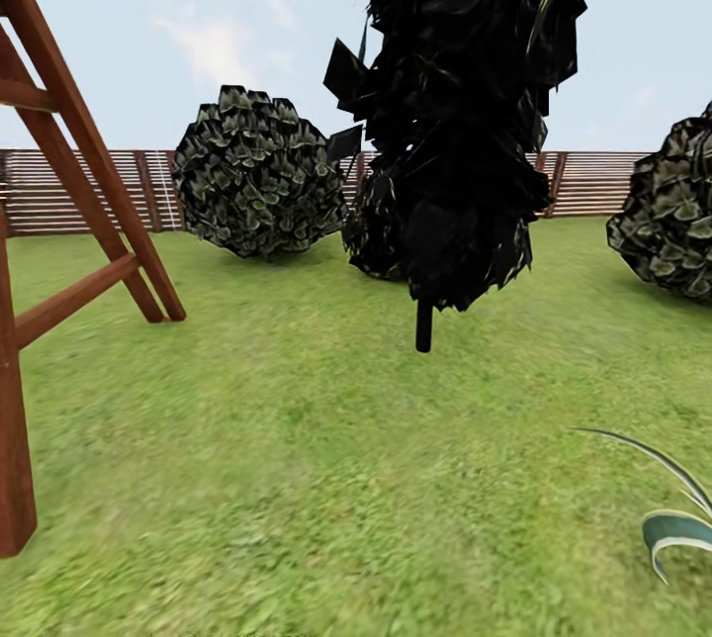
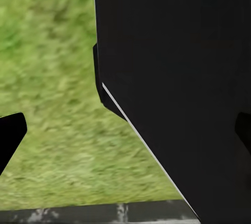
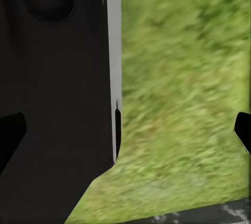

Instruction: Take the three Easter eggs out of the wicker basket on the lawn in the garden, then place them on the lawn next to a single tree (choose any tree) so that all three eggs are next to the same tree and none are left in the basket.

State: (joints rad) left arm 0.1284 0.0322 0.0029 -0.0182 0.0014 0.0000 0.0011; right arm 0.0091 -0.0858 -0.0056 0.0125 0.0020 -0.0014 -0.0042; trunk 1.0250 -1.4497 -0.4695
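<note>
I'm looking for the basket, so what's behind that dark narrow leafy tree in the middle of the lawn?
Behind the dark narrow leafy tree sit a smaller dark bush and the brown slatted wooden fence. The foliage covers whatever lies directly behind it, so a basket there cannot be confirmed.

Matte black robot body, seen close from both wrist cameras

A broad, flat black panel (image 2: 178, 78) with a thin pale edge line and a chamfered corner is seen in the left wrist view; in the right wrist view a black housing (image 3: 52, 104) is marked by a round recess and bordered by a grey strip. Dark claw fingertips (image 2: 10, 135) are seen at the margins.
</note>
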